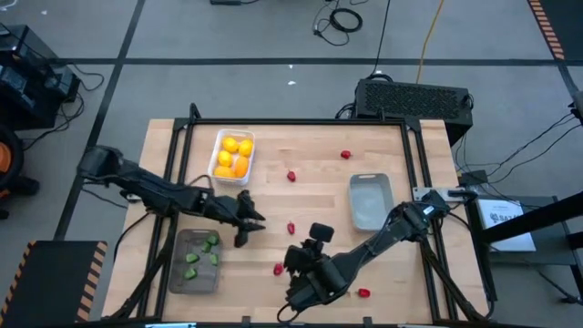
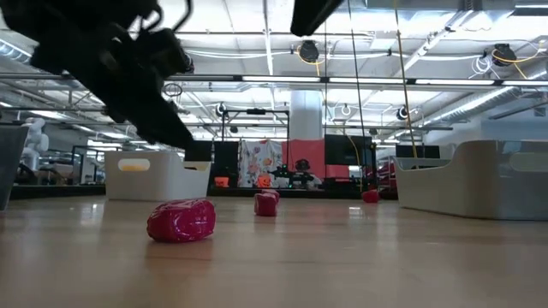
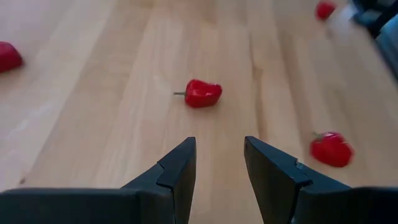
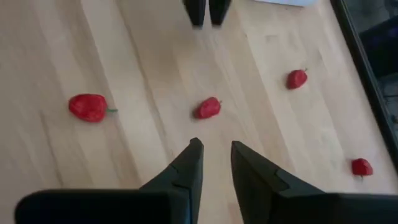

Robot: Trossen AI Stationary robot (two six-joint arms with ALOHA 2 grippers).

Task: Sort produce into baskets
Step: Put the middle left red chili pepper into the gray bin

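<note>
A white basket [image 1: 233, 155] holds yellow and orange fruits. A dark mesh basket [image 1: 195, 261] holds green pieces. A light grey basket [image 1: 370, 200] stands at the right. Several red pieces lie loose on the wood. One red piece [image 1: 291, 229] lies between my two grippers; it shows in the left wrist view [image 3: 202, 93] and the right wrist view [image 4: 208, 107]. My left gripper [image 1: 255, 221] [image 3: 217, 146] is open and empty, to the left of this piece. My right gripper [image 1: 311, 237] [image 4: 216, 146] is open and empty, above the table to the right of it.
Other red pieces lie at the far middle [image 1: 291, 176], far right of middle [image 1: 345, 155], near the front [image 1: 279, 269] [image 2: 180, 220] and front right [image 1: 363, 293]. A black frame runs along the table's edges [image 1: 414, 164]. The right arm's links [image 1: 355, 260] cross the front middle.
</note>
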